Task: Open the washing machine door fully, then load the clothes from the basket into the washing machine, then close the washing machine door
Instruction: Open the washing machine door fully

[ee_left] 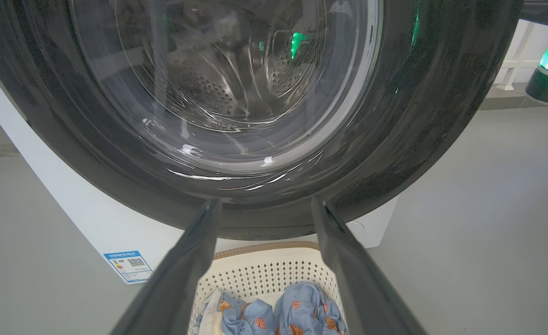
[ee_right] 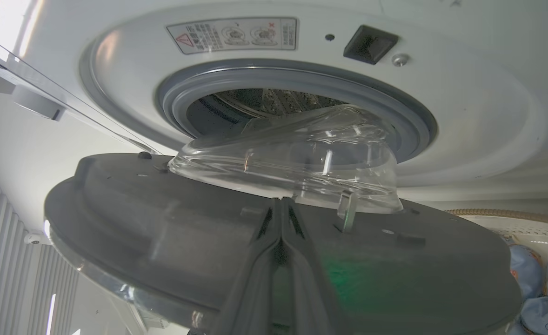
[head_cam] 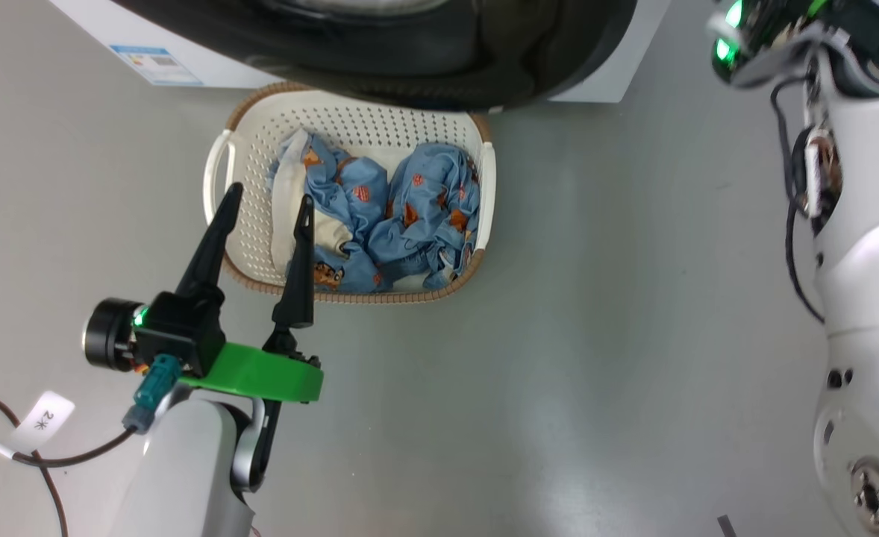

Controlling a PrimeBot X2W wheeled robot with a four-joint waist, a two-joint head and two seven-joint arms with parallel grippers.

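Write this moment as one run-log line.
door partly open | clothes in basket | left fingers open, empty | right fingers shut, at door's inner face

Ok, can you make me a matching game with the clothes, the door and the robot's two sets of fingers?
Things:
1. clothes
2. door
3. left fingers
4. right fingers

States:
A. pressed together
B. lying in the basket
C. spread apart
D. partly open

Pairs: 1-B, 2-D, 3-C, 4-A
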